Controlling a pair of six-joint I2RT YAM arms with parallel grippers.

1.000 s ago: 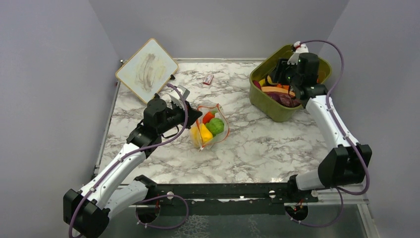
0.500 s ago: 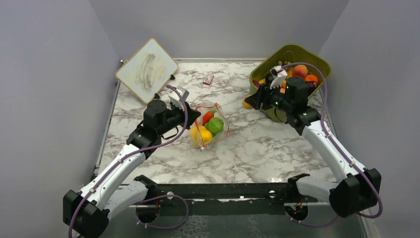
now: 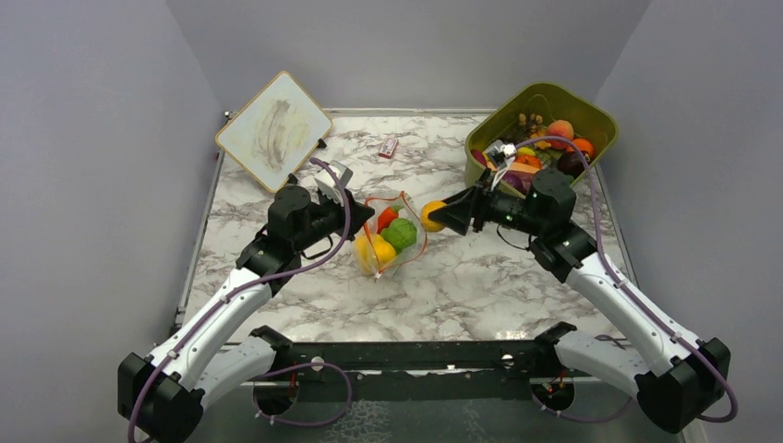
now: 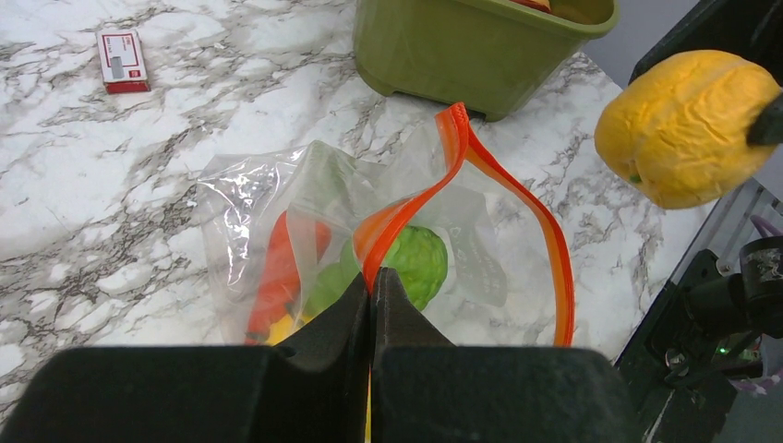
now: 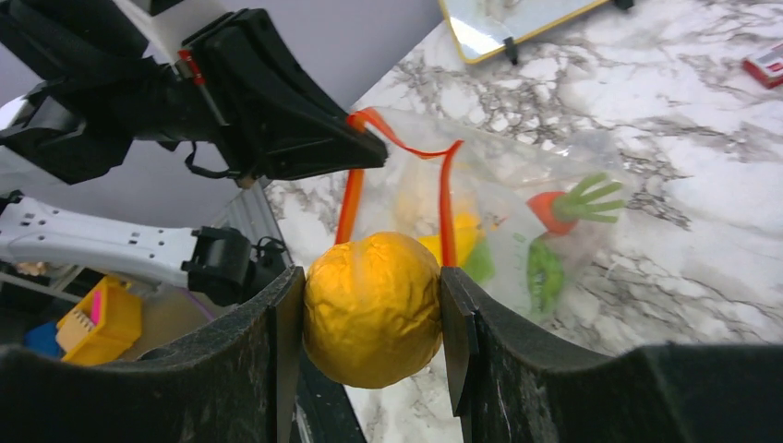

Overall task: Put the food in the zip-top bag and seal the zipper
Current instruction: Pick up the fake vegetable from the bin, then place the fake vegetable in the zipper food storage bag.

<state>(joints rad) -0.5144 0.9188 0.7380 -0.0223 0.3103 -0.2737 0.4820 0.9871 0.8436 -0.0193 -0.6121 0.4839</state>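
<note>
The clear zip-top bag [image 3: 392, 238] lies mid-table holding a green fruit [image 4: 417, 261], a yellow piece [image 3: 377, 249] and a red-orange carrot [image 5: 554, 210]. My left gripper [image 4: 372, 281] is shut on the orange-red zipper [image 4: 557, 249] at the bag's near edge, lifting the mouth into an open loop. My right gripper [image 3: 441, 218] is shut on a round yellow-orange toy fruit [image 5: 373, 309]. It hangs in the air just right of the bag's mouth, apart from the plastic.
The olive-green tub [image 3: 547, 92] with several more toy foods stands at the back right. A small red-white packet [image 3: 389, 147] lies at the back centre. A framed whiteboard [image 3: 274, 131] leans at the back left.
My right arm has lifted out of the tub and swung left with the yellow-orange fruit, reaching the bag's mouth. The left arm and bag have not moved.
</note>
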